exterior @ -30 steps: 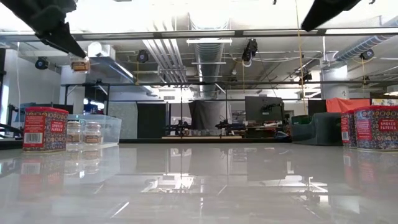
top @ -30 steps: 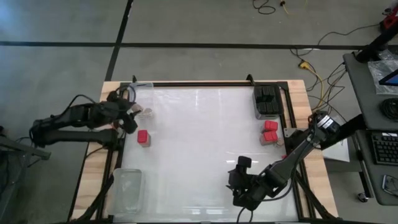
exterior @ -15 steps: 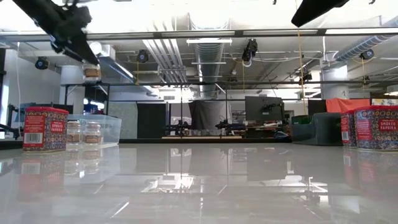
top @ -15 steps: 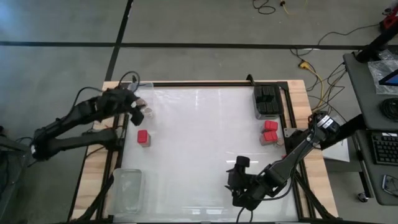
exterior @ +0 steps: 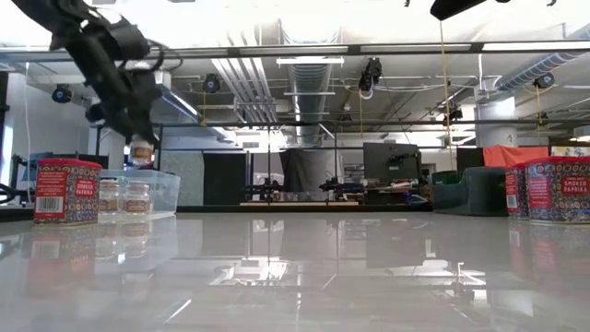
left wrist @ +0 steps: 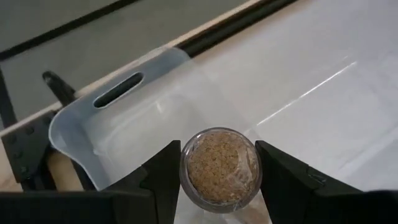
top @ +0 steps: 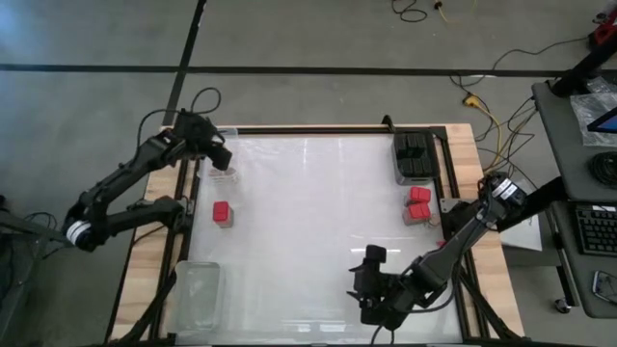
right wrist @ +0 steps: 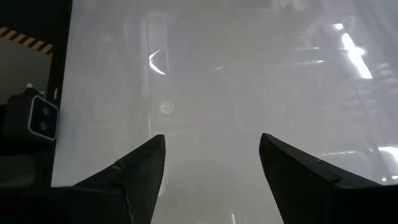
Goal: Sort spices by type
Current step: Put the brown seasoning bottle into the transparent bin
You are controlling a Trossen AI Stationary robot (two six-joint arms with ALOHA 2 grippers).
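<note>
My left gripper (exterior: 140, 138) is shut on a small round tan-topped jar (left wrist: 219, 167) and hovers above the clear tray (left wrist: 118, 124) at the table's far left corner. Two like jars (exterior: 123, 195) stand in that tray (exterior: 161, 189). One red square-topped tin (top: 222, 213) stands on the table near the tray, and two more (top: 418, 203) stand at the right edge. Black boxy containers (top: 413, 156) sit in a tray at the far right. My right gripper (right wrist: 211, 168) is open above bare table near the near edge. My left gripper pinches the jar's round side wall (left wrist: 186, 168) between its two fingers (left wrist: 163, 180), one on each side. The fingers come from above, pointing down. The jar (exterior: 140, 149) hangs upright below the fingertips, lifted clear above the tray.
A second clear tray (top: 198, 294) lies at the near left corner. The black frame rail (top: 308, 129) runs along the far edge. The white table (top: 318, 222) is bare between the left and right groups of tins.
My left gripper has carried the jar toward the far edge, from beside the red tin to above the far-left tray, and has come down, so the jar now hangs just above the tray's rim. It has stayed shut on the jar.
</note>
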